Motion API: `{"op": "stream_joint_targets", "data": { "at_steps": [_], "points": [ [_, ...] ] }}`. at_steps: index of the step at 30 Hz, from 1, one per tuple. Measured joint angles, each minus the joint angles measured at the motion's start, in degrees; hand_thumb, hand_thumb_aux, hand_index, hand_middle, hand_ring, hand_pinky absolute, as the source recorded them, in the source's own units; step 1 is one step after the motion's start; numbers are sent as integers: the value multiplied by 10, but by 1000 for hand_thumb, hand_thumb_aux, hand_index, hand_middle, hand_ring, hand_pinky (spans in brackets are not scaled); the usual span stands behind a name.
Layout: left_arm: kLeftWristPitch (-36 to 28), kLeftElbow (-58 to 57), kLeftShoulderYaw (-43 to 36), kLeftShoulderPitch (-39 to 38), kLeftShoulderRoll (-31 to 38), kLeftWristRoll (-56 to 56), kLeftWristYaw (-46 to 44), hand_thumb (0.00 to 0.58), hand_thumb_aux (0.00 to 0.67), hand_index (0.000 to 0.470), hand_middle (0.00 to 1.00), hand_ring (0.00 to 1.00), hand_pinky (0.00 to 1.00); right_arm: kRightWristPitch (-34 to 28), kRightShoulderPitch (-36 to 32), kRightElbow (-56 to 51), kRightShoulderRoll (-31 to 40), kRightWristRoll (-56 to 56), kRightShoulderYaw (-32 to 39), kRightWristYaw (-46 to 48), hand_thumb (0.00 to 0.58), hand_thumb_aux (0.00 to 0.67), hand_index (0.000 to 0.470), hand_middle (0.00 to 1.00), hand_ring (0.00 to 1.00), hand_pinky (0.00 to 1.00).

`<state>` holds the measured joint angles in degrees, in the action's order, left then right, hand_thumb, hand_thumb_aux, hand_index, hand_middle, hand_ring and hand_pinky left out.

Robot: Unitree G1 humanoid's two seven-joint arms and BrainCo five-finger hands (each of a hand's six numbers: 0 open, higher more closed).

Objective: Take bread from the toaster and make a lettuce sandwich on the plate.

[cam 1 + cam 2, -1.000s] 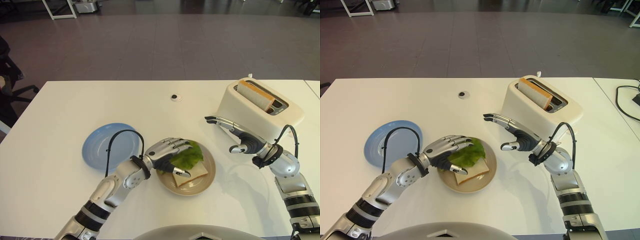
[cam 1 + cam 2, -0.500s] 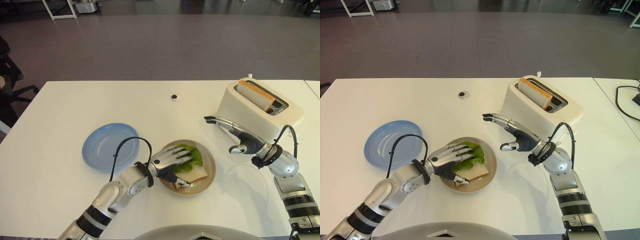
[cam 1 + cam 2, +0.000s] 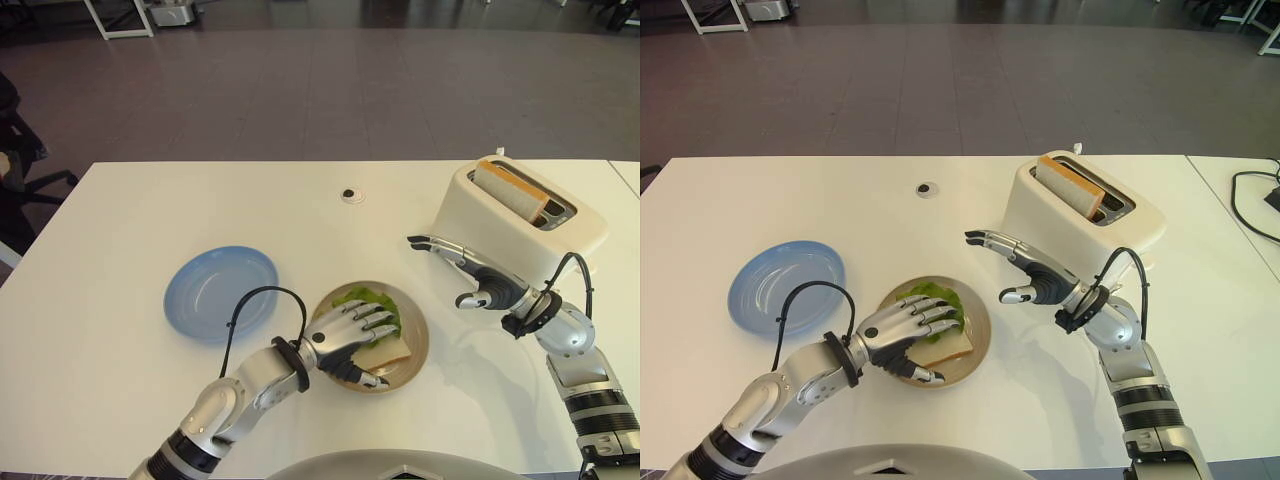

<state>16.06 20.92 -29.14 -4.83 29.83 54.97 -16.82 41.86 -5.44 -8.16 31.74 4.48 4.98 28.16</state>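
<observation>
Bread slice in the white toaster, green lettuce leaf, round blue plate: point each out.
Tan bread slice (image 3: 510, 190): left eye view, middle of its top crust.
Green lettuce leaf (image 3: 362, 298): left eye view, far part of the leaf.
Round blue plate (image 3: 215, 292): left eye view, bare middle.

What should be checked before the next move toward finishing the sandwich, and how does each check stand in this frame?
1. Lettuce is on the tan plate: ok.
2. Lettuce sits squarely on the bottom slice: cannot tell, the left hand covers the overlap.
3. Left hand holds nothing: ok, its fingers are spread.
4. Left hand is clear of the plate: not ok, it hovers over the slice.
5. Second slice stands up out of the toaster: ok.
6. Right hand is open and empty, between the plate and the toaster: ok.
</observation>
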Motion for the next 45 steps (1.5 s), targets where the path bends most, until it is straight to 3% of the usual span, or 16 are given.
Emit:
{"op": "stream_joint_targets", "data": {
  "at_steps": [6,10,15,16,18,19,20,21,30,33,38,41,45],
  "points": [
    [-9,69,73,-16,0,-47,8,0,0,0,0,0,0,16,-14,14,10,41,-25,-28,0,0,0,0,0,0],
    [0,119,157,-93,-29,-183,63,0,0,0,0,0,0,-6,-122,12,94,150,-116,-105,0,0,0,0,0,0],
    [38,70,221,-172,-87,-384,105,0,0,0,0,0,0,-75,-217,-125,167,307,-97,-193,5,3,2,0,0,0],
    [46,59,226,-174,-94,-407,107,0,0,0,0,0,0,-83,-223,-143,168,320,-86,-199,438,339,238,0,0,0],
    [63,38,238,-179,-106,-450,110,0,0,0,0,0,0,-101,-226,-181,168,343,-58,-209,562,552,387,0,0,0],
    [67,36,241,-180,-109,-457,110,0,0,0,0,0,0,-102,-227,-188,168,345,-52,-212,568,573,402,0,0,0],
    [76,33,248,-180,-110,-471,108,0,0,0,0,0,0,-105,-227,-201,168,347,-44,-216,580,657,461,0,0,0],
    [80,33,252,-180,-110,-475,106,0,0,0,0,0,0,-103,-228,-205,168,346,-41,-221,580,670,470,0,0,0],
    [97,15,253,-179,-117,-464,100,0,0,0,0,0,0,-94,-237,-223,169,292,-22,-210,580,670,470,0,0,0],
    [101,14,253,-179,-118,-458,101,0,0,0,0,0,0,-112,-236,-220,152,211,-35,-171,580,670,470,0,0,0],
    [102,13,254,-177,-119,-448,102,0,0,0,0,0,0,-200,-285,-215,136,-20,-138,-62,580,670,470,0,0,0],
    [107,13,258,-179,-123,-436,109,0,0,0,0,0,0,-292,-308,-123,139,-186,-190,46,580,670,470,0,0,0],
    [113,12,259,-179,-126,-413,113,0,0,0,0,0,0,-432,-287,28,130,-317,-190,111,580,670,470,0,0,0]
  ]
}}
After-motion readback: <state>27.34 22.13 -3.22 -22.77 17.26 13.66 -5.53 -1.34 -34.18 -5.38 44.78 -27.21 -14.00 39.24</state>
